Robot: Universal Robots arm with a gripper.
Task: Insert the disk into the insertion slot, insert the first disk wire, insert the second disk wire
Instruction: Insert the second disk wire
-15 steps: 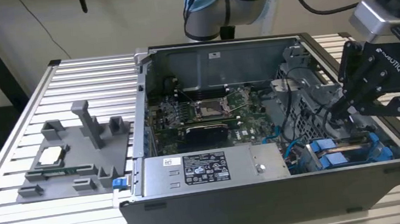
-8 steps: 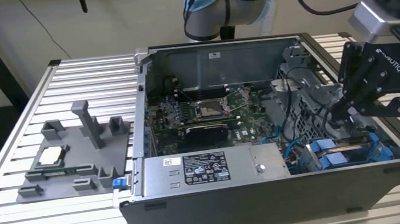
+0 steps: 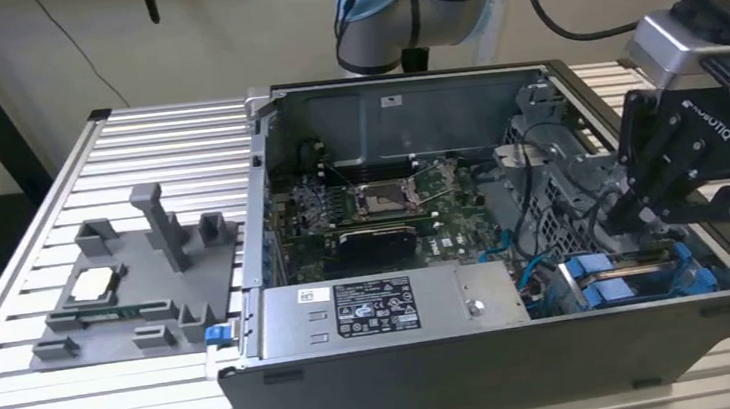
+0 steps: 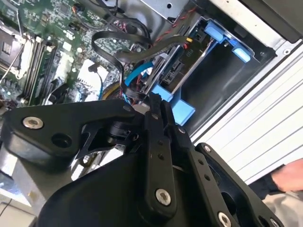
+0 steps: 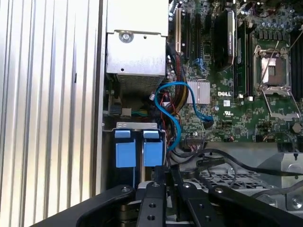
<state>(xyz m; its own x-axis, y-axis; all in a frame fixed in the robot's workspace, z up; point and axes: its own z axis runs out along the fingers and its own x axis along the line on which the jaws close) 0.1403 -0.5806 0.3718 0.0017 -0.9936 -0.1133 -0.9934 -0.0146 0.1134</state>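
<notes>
from my seat the exterior view is evenly lit from above, with pale glare on the ribbed table (image 3: 35, 397) at lower left. the computer case (image 3: 489, 373) interior falls into shadow. in both wrist views the close gripper (image 4: 156, 101) linkage looks dark and soft.

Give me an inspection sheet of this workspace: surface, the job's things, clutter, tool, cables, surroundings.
Surface: slatted aluminium table, carrying an open computer case.
Job's things: disk in its blue carrier, seated in the bay at the case's corner on the exterior view's right; its blue tabs face the first wrist view.
Clutter: grey fixture plate with upright posts beside the case; silver power supply box inside it.
Tool: tool lowered into the case just above the disk; fingers close together at a dark wire by the carrier.
Cables: blue data cable looping over the motherboard; black cables near the bay.
Surroundings: a hand at the second wrist view's edge.
</notes>
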